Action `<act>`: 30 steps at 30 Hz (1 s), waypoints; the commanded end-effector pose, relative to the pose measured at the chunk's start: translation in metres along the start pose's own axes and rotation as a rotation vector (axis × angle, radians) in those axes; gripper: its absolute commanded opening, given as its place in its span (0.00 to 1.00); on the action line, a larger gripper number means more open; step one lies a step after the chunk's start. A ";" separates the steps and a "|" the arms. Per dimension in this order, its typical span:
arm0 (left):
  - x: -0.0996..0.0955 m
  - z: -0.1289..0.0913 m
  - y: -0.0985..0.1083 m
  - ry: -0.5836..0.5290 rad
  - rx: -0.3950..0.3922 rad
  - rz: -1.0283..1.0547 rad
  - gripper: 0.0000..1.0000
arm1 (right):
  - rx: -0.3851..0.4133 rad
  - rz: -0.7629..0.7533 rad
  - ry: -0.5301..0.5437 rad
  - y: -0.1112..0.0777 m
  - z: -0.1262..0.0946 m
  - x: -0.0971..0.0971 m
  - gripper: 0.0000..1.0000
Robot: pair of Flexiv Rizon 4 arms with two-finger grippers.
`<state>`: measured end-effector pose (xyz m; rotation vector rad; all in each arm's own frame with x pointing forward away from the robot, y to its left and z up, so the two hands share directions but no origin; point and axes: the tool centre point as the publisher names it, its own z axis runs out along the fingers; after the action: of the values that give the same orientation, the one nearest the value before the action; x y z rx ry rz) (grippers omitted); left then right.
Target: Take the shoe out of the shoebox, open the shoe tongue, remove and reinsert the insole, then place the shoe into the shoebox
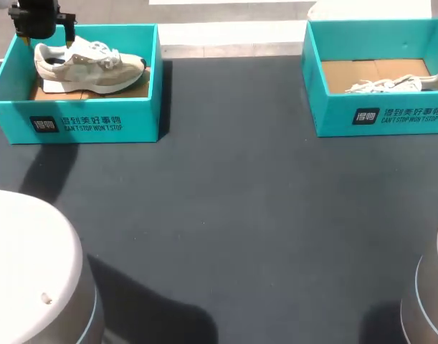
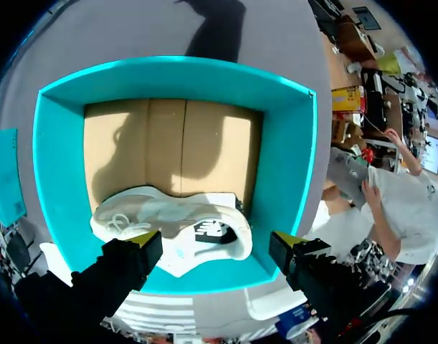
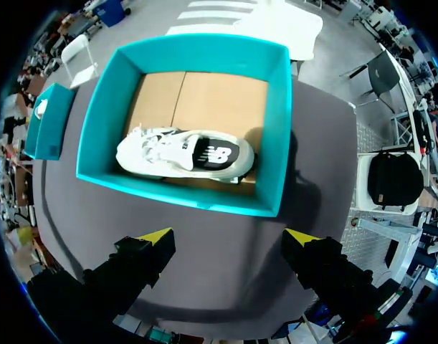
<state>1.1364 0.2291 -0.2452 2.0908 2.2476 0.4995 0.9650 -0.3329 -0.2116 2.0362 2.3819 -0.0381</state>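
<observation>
Sneaker (image 1: 89, 66) number one sits in the left shoebox (image 1: 75, 122), the teal one at the far left of the dark table (image 1: 233, 215). It's a white and beige thing on the box's cardboard floor (image 1: 136, 91), heel to the left and toe to the right in the head view.

The left gripper (image 2: 215, 244) hangs right over that box near the heel end, with its yellow-tipped fingers (image 2: 143, 240) spread wide. In the left wrist view the sneaker lies just ahead of those fingers, toward the box wall closest to them. Nothing is pinched between them, and whether a fingertip brushes the shoe can't be told from these views.

Over on the right is a matching right shoebox (image 1: 376, 118) with a second sneaker (image 1: 391, 84) inside. That one is white with the laces showing, and it lies along the wall nearer the robot.

The right gripper (image 3: 229, 240) hovers above bare table, short of that box. Its fingers are also wide apart and holding nothing. From the right wrist view, the second sneaker's dark inside shows at the heel opening. The box and shoe are ahead of the gripper, well apart from it.
</observation>
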 end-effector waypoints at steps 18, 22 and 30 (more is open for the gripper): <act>0.024 0.056 0.043 -0.005 0.118 -0.060 0.49 | -0.002 0.001 -0.001 -0.001 0.000 0.001 1.00; 0.029 0.059 0.042 0.003 0.123 -0.068 0.48 | -0.002 0.001 -0.001 -0.001 0.000 0.001 1.00; 0.037 0.073 0.042 -0.001 0.143 -0.068 0.47 | -0.002 0.001 -0.001 -0.001 0.000 0.001 1.00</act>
<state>1.1841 0.2798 -0.2915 2.0633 2.4137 0.3678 0.9650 -0.3329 -0.2116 2.0362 2.3820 -0.0381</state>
